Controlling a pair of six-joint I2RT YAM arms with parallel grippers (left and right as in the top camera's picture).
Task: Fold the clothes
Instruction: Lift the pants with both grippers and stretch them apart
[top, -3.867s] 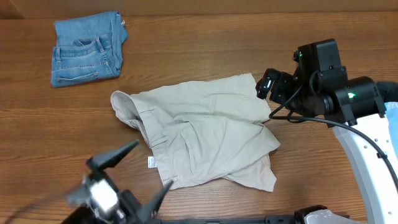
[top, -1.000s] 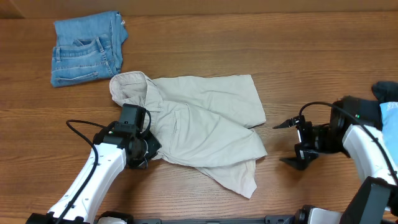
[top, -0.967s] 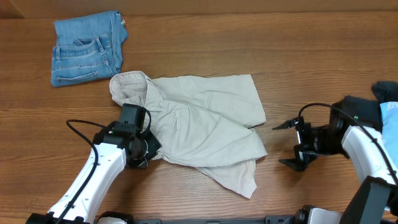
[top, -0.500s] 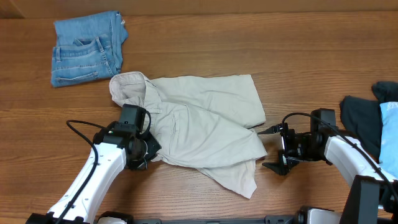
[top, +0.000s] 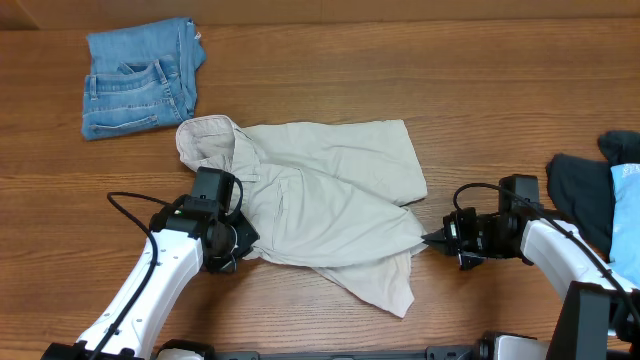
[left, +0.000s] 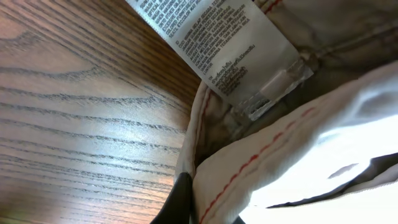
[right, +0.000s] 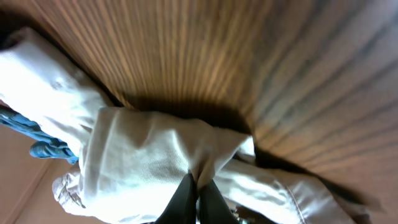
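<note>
left gripper (top: 230, 245) and right gripper (top: 432, 240) each pinched the beige shorts (top: 330, 190); the white care label (left: 227, 53) beside the left gripper had print too small to read.

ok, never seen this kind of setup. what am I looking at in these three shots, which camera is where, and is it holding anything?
Two robot arms work at a wooden table. The wide picture comes from a fixed camera overhead. The two close-ups come from a camera on each wrist, looking along that arm's own fingers.

In the middle lie cream shorts, loosely spread. A folded blue denim piece sits at the top left of the overhead picture. A dark garment and a light-blue one lie at its right edge.

The left hand appears to pinch the shorts at the waistband, right by the sewn-in care label. The right hand is closed on a fold at the shorts' opposite edge. Neither hand touches the other garments.
</note>
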